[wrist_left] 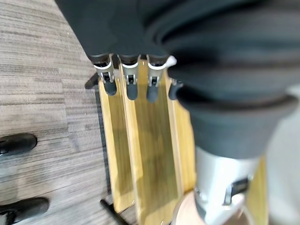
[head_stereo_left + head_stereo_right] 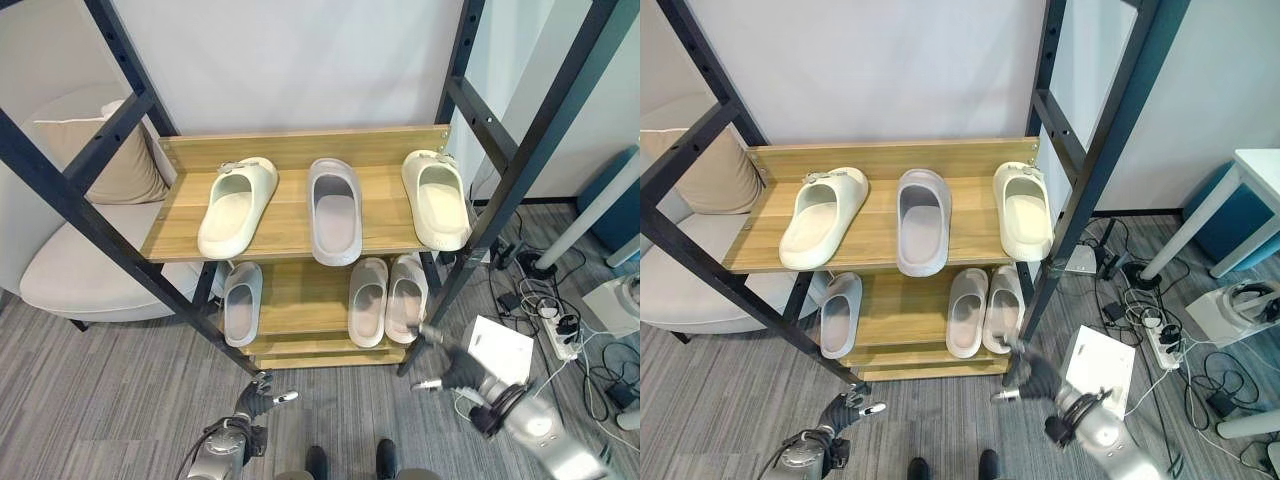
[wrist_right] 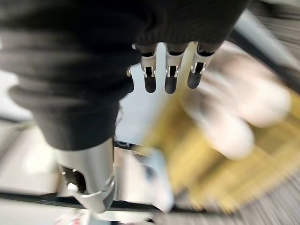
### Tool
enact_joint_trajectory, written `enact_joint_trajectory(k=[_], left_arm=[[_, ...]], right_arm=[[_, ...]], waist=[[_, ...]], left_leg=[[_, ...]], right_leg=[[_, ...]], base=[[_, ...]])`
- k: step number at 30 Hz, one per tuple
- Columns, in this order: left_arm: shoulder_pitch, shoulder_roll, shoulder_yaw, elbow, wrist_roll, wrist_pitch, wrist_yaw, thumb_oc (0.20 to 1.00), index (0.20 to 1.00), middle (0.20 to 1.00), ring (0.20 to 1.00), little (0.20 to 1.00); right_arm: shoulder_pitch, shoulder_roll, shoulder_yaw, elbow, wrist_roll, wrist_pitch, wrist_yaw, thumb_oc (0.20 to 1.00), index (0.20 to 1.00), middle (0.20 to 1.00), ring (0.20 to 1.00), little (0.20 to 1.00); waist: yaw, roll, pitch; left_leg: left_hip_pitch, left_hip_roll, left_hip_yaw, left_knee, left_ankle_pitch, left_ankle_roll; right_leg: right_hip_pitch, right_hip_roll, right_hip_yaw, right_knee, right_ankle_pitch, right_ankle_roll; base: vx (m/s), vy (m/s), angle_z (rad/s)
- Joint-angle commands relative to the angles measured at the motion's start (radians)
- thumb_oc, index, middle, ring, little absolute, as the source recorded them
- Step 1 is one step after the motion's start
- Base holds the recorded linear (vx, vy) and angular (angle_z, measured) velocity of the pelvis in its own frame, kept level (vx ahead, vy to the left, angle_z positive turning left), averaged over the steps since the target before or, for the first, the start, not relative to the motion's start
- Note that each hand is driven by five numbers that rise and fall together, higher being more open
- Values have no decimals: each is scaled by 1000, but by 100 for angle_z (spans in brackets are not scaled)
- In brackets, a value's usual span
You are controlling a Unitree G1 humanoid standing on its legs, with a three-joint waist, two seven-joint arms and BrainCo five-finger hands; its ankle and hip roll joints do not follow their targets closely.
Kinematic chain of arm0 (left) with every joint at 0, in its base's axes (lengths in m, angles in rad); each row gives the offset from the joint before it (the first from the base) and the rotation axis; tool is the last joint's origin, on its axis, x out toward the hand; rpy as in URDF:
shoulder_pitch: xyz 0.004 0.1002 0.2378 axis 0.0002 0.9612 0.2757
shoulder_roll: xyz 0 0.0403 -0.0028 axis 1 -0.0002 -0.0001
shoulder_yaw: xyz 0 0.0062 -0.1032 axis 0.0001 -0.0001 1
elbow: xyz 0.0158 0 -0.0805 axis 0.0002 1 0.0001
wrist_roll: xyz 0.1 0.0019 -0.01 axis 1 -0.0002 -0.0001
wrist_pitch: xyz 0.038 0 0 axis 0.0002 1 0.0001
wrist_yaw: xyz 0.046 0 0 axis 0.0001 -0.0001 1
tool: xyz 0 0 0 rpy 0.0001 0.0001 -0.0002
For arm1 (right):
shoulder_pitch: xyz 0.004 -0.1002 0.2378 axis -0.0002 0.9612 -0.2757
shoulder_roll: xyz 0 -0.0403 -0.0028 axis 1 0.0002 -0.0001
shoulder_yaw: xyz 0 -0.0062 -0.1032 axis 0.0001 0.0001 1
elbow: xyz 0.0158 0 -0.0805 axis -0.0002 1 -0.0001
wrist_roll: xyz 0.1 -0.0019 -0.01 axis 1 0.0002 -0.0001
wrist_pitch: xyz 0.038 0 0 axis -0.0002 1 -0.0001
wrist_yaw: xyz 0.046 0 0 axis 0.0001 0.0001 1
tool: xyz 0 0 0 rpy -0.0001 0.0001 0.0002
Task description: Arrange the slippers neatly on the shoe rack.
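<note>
Slippers: three on the shoe rack's [image 2: 180,225] top shelf [image 2: 335,208], three below [image 2: 370,300], at 12 o'clock.
Left hand [image 2: 256,395]: 7 o'clock, fingers relaxed, empty.
Right hand [image 2: 450,368]: 5 o'clock, fingers loose, empty.

Cream slippers [image 2: 237,207] flank a pale grey slipper [image 2: 335,211] on the light wood shoe rack [image 2: 185,205], black-framed; grey striped carpet [image 2: 90,400] below

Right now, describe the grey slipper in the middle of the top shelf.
The grey slipper is a one-piece slide of what looks like soft foam, pale grey with a broad closed strap and an open heel. It lies flat, sole down, on the wooden top shelf, heel at the front edge and slightly overhanging. It sits between two cream slippers, touching neither. No robot hand is on it.
</note>
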Motion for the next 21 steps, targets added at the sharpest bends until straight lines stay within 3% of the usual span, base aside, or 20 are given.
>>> enact_joint_trajectory(k=[1, 5, 9, 14, 17, 18, 21], left_arm=[[-80, 10, 21, 91, 45, -42, -9, 1000, 1000, 1000, 1000, 1000], [-64, 5, 21, 63, 39, -47, -11, 1000, 1000, 1000, 1000, 1000], [-48, -3, 11, 18, 18, -50, 0, 1000, 1000, 1000, 1000, 1000], [-37, -10, -21, -30, 12, -44, 26, 1000, 1000, 1000, 1000, 1000], [-39, -5, -37, -44, 10, -42, 53, 1000, 1000, 1000, 1000, 1000], [-39, 0, -56, -54, 14, -39, 73, 1000, 1000, 1000, 1000, 1000], [-38, 0, -63, -55, 13, -37, 81, 1000, 1000, 1000, 1000, 1000]], right_arm=[[45, -20, -68, -10, 130, -81, 78, 1000, 1000, 1000, 1000, 1000], [45, -43, -175, -145, 220, -95, 70, 1000, 1000, 1000, 1000, 1000], [-54, 14, -207, -167, 225, -117, -18, 1000, 1000, 1000, 1000, 1000], [-339, 129, -144, -49, -101, -123, -292, 1000, 1000, 1000, 1000, 1000], [-490, 178, -67, 48, -284, -90, -440, 1000, 1000, 1000, 1000, 1000], [-603, 194, -16, 140, -421, -40, -532, 1000, 1000, 1000, 1000, 1000], [-673, 211, 5, 208, -466, -5, -584, 1000, 1000, 1000, 1000, 1000]], waist=[[-24, -60, -13], [-33, -58, -26], [-28, -54, -33], [17, -45, -41], [44, -44, -35], [75, -45, -34], [94, -46, -32]], left_leg=[[-1, 21, 25, -7, -13, -49], [5, 24, 34, -7, -16, -49], [5, 23, 36, -7, -20, -46], [8, 15, 21, -7, -30, -34], [7, 10, 9, -7, -32, -28], [3, 5, -4, -7, -34, -24], [1, 0, -12, -7, -36, -21]], right_leg=[[64, -76, 49, 1, -52, 113], [60, -75, 55, 2, -46, 114], [57, -77, 55, 2, -43, 115], [65, -83, 48, 1, -46, 114], [68, -86, 41, 1, -49, 113], [72, -91, 32, 1, -53, 113], [74, -94, 25, 1, -55, 115]], base=[[6, 22, -10], [1, 18, -12], [-5, 26, -12], [23, 35, -2], [17, 40, 13], [26, 44, 29], [25, 38, 29]])
